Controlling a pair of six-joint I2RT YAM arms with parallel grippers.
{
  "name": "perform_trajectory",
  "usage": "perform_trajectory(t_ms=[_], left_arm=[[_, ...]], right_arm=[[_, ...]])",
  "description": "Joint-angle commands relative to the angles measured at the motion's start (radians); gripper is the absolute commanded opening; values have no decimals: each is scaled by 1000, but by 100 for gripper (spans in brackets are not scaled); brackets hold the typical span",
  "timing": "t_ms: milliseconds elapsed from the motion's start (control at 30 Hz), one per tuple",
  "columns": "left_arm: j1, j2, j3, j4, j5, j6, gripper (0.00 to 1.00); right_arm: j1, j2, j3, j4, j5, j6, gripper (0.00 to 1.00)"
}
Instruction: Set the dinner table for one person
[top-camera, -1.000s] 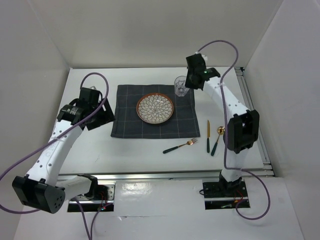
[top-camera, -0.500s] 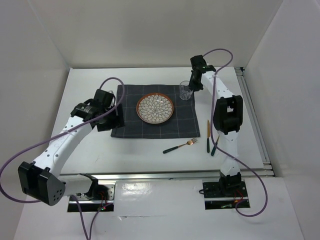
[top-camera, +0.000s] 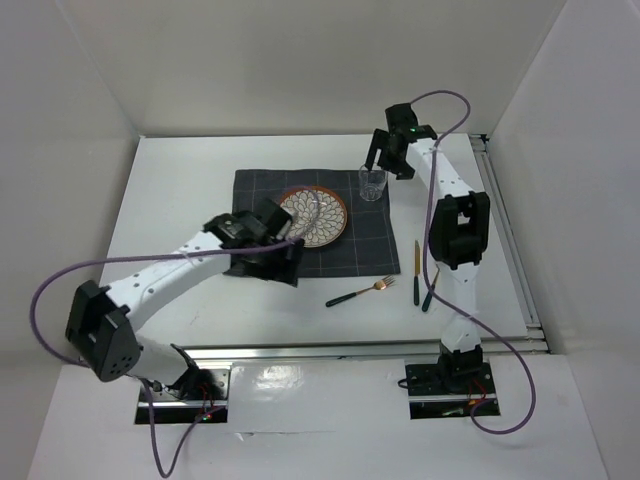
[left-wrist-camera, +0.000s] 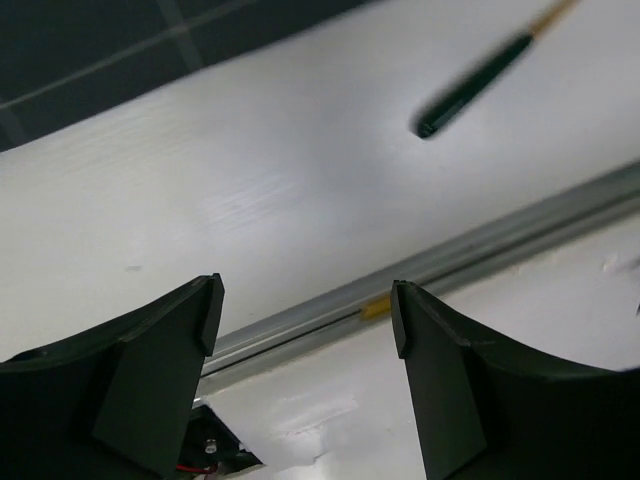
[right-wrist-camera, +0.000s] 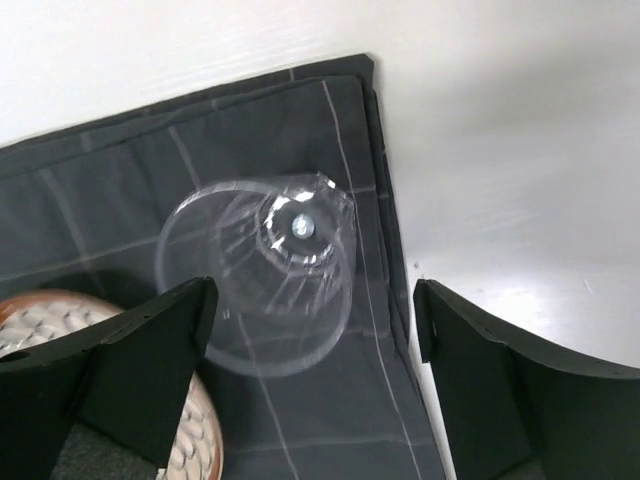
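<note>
Large plain white rectangular tabletop (top-camera: 180, 180) spread under both arms, silver metal rails (top-camera: 340, 350) along its near and right edges. Dark grey checked cloth placemat (top-camera: 365, 245) lay mid-table, with a round patterned plate with a brown rim (top-camera: 318, 215) on it. Clear drinking glass (top-camera: 372, 183) stood upright on the mat's far right corner, just beside the plate.

Right gripper (top-camera: 385, 160) hung over the glass. In the right wrist view its jaws were spread wide with the glass (right-wrist-camera: 265, 280) between them; contact with either finger couldn't be told.

Left gripper (top-camera: 275, 260) was over the mat's near edge, jaws spread apart with nothing between them. The left wrist view showed bare table, the rail (left-wrist-camera: 450, 265) and the fork handle (left-wrist-camera: 475, 85).

Green-handled fork with a gold head (top-camera: 360, 292) lay on bare table near the mat's near right corner. Green-handled knife (top-camera: 417, 258) and green-handled spoon (top-camera: 431, 290) lay right of the mat, near each other
</note>
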Motion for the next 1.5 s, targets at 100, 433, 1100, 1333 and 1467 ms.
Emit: perform_trajectory(t_ms=[100, 433, 1100, 1333, 1467], left_arm=[[-249, 265, 151, 114, -32, 73, 85], [-324, 575, 365, 144, -112, 187, 80], [-333, 647, 429, 69, -20, 242, 0], [-333, 460, 501, 18, 53, 233, 0], [-333, 436, 548, -40, 69, 242, 0]], right_arm=[[-118, -414, -337, 100, -151, -7, 95], [-226, -901, -947, 152, -71, 49, 95], [-324, -1055, -1318, 160, -182, 154, 92], [-268, -996, -1352, 181, -191, 126, 58], [-182, -950, -1352, 190, -151, 117, 55]])
